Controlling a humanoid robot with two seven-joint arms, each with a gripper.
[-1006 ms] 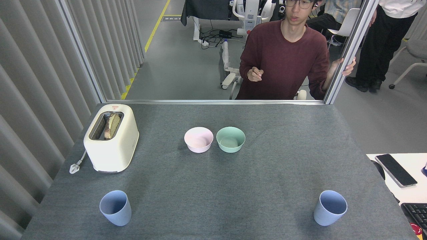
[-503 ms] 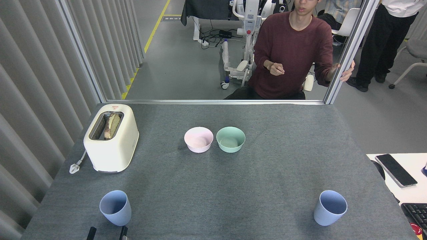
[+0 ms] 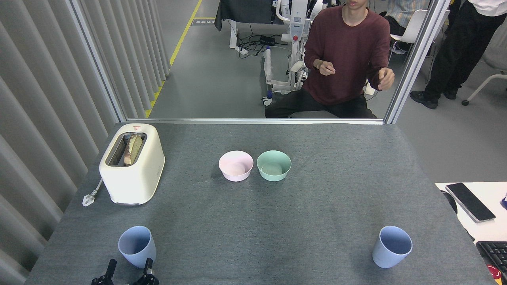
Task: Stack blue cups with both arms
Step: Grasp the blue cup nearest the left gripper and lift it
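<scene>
Pale blue matte plastic tumblers stand upright and well apart near our counter's (image 3: 253,221) front edge, one left (image 3: 137,246), one right (image 3: 391,246), nothing stacked yet; our left gripper (image 3: 127,272), fingers spread, sits just before the left one, our right gripper unseen.

My left gripper (image 3: 127,270) pokes in at seven o'clock, fingers (image 3: 112,266) spread, just below the left blue cup (image 3: 137,246). The right blue cup (image 3: 391,246) stands upright at five o'clock. A pink bowl (image 3: 235,165) and green bowl (image 3: 273,165) sit side by side at centre, a toaster (image 3: 132,163) at ten o'clock.
</scene>
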